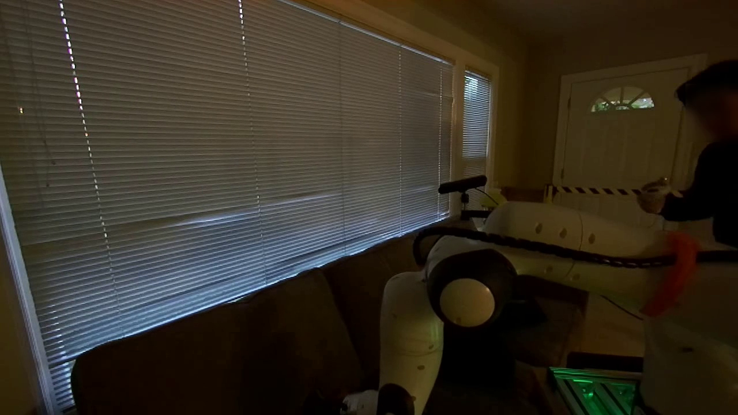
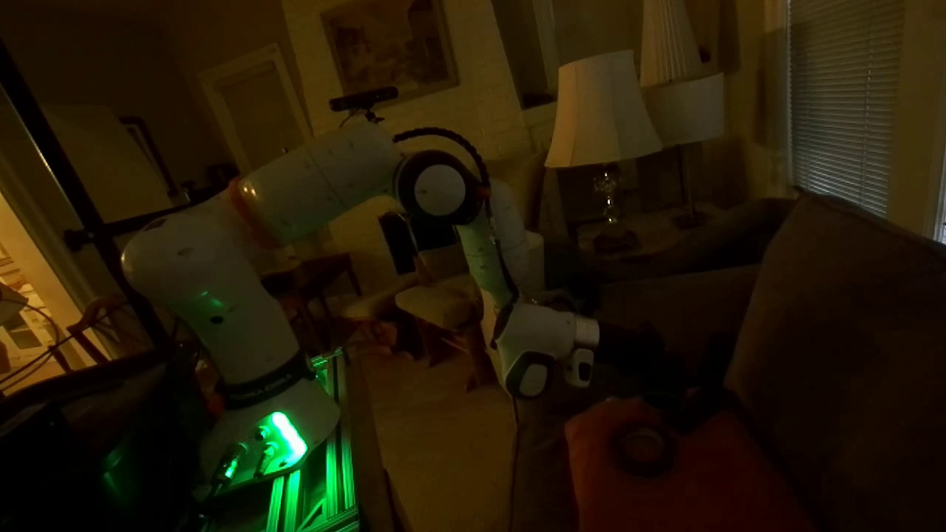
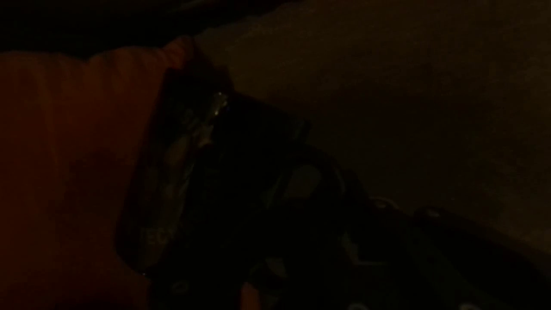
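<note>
Fingers (image 3: 262,129) stand together by the edge of the orange cushion (image 2: 724,484), with a dark, glossy, lettered thing (image 3: 165,181) right at them in the wrist view, on the cushion side; the gloom hides whether they clamp it or merely sit beside it. Its long axis runs roughly along the cushion's edge, crosswise to the fingers. On the cushion, in an exterior view, lies a dark ring-shaped thing (image 2: 641,467), paler in the middle.

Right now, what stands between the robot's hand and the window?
The sofa's backrest, in front of the blinds; an exterior view shows this.
</note>
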Robot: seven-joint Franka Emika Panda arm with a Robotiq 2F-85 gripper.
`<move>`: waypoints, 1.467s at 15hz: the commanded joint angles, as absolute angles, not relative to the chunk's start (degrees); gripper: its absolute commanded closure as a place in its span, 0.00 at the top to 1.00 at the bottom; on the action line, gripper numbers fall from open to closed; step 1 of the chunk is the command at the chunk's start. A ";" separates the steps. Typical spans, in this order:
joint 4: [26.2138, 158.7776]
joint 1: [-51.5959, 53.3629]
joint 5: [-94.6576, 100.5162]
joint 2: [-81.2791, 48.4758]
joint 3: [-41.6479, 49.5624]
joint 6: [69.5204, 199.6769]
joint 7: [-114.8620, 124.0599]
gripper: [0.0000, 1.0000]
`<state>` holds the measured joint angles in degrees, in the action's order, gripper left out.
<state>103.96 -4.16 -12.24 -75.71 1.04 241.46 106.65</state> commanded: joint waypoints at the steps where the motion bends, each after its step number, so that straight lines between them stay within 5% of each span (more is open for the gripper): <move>1: 103.45 -7.47 -11.73 -75.88 -2.58 241.95 102.67 0.02; 11: 111.19 -0.17 -25.82 -66.38 -0.27 243.03 105.81 0.02; 22: 113.73 19.01 -32.60 -68.58 17.02 243.25 126.97 0.02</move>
<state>112.36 13.20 -30.29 -67.04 12.21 241.49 120.70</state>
